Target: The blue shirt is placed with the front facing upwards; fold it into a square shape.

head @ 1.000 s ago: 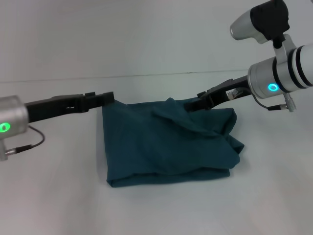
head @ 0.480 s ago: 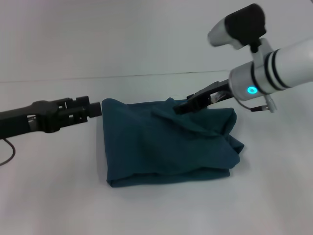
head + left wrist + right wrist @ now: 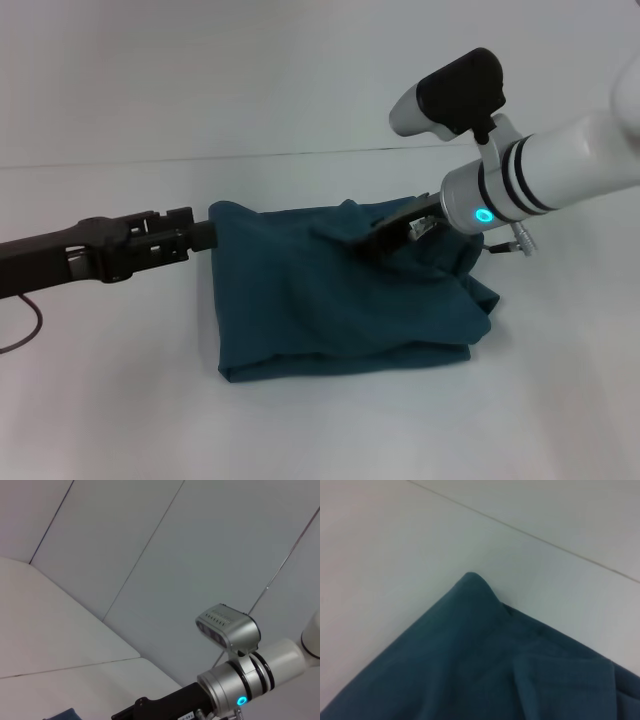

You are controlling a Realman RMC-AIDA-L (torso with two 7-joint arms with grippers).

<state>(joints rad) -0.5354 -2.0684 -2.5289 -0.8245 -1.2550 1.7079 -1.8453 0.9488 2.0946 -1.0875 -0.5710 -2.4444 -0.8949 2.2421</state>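
The shirt [image 3: 340,295] sits folded into a rough rectangle on the tabletop [image 3: 120,420]. Left hand [image 3: 200,236] is right at its far-left corner, right hand [image 3: 375,240] over its far edge. Left hand isn't gripping cloth. Can't tell how open either hand is, or whether the right one is gripping cloth.

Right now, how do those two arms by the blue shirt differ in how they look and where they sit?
The left tool ends a dark, nearly level arm and sits at the far left corner of the blue shirt. The right tool hangs from a white arm with black rings and a lit green-blue dot, angles downward, and sits over the shirt's far middle, above the cloth rather than beside it. Both have dark fingers.
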